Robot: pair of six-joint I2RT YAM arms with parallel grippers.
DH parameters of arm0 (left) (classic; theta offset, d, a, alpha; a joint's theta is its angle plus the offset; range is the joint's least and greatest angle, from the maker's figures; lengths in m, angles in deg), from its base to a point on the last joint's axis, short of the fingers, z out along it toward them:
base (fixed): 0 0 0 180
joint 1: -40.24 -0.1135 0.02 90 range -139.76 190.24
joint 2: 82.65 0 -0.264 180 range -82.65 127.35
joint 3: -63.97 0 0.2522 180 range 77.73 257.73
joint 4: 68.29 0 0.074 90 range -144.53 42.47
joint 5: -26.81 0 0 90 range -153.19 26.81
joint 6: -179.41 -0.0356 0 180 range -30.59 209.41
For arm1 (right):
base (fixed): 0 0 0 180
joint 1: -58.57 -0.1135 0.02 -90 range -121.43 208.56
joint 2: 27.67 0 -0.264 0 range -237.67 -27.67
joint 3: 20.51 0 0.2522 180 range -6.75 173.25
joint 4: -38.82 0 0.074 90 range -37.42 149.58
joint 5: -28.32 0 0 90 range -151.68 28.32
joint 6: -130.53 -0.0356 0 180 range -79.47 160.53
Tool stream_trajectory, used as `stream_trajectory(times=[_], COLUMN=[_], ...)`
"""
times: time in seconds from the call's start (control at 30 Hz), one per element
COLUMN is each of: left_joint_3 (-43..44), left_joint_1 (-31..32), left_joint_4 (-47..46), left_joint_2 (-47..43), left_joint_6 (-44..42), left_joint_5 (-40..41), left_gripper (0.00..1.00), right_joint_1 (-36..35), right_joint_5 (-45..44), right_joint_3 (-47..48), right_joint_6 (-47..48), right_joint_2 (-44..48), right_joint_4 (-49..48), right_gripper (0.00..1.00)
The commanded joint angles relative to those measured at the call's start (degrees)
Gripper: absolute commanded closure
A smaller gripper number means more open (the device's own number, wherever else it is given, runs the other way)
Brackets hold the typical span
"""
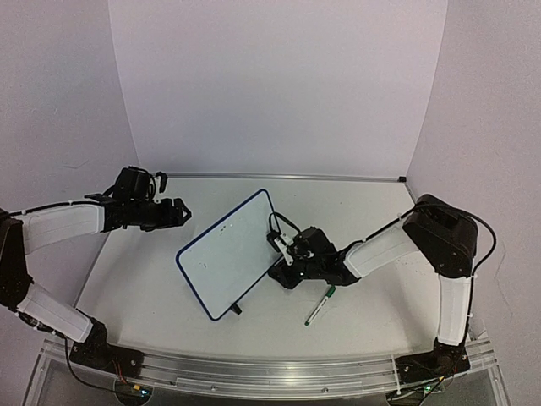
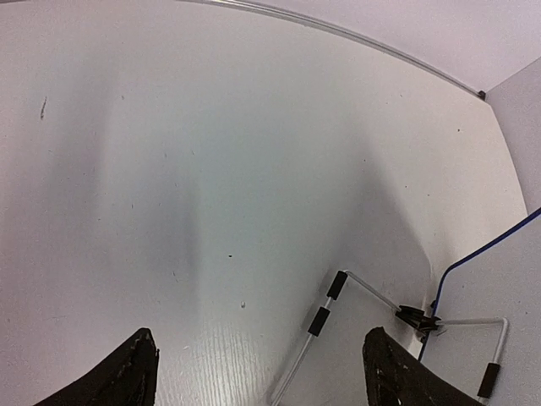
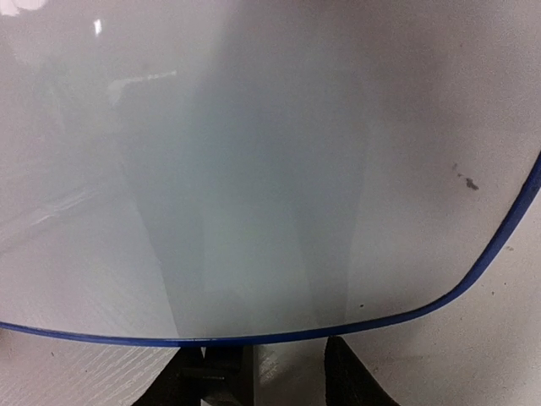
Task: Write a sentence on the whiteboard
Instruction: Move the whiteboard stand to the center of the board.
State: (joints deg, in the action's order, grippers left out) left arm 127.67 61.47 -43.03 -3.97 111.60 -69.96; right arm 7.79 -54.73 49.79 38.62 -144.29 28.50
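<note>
Beside our right gripper (image 1: 281,249), fingers (image 3: 355,376) parted at the whiteboard (image 1: 226,254) edge, lies a green-capped marker (image 1: 319,306); the board stands between it and our left gripper (image 1: 184,211), splayed empty.

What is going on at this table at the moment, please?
The small whiteboard stands tilted in the middle and looks blank. The right pincer is close against its right edge, open and empty. The green-capped marker lies on the table beside that arm, untouched. The left pincer hovers open and empty left of the board.
</note>
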Motion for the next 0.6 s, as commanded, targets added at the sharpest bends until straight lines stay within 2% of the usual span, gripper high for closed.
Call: stream_trajectory(times=[0.0,0.2,0.3,0.37,0.57], left_joint_3=[-0.5,-0.8,-0.7,-0.7,-0.6], left_joint_1=[-0.6,-1.0,-1.1,-1.1,-1.4], left_joint_4=[1.6,2.3,3.1,3.6,4.9], left_joint_2=[-3.6,-4.6,-4.7,-5.1,-7.1], left_joint_6=[1.3,1.5,1.4,1.3,1.6], left_joint_5=[2.2,2.8,3.1,3.5,4.7], left_gripper=[0.17,0.16,0.16,0.16,0.16], right_joint_1=[-1.2,-2.1,-2.6,-2.6,-2.6], right_joint_5=[-2.9,-7.0,-10.9,-14.0,-25.8], right_joint_3=[0.9,0.3,-0.5,-1.1,-0.2], right_joint_6=[0.2,-2.2,-5.7,-9.1,-20.7], right_joint_2=[-2.4,-2.0,-1.0,-0.3,0.8], right_joint_4=[1.2,0.5,0.5,0.9,7.1], right_gripper=[0.61,0.8,0.89,0.99,1.0])
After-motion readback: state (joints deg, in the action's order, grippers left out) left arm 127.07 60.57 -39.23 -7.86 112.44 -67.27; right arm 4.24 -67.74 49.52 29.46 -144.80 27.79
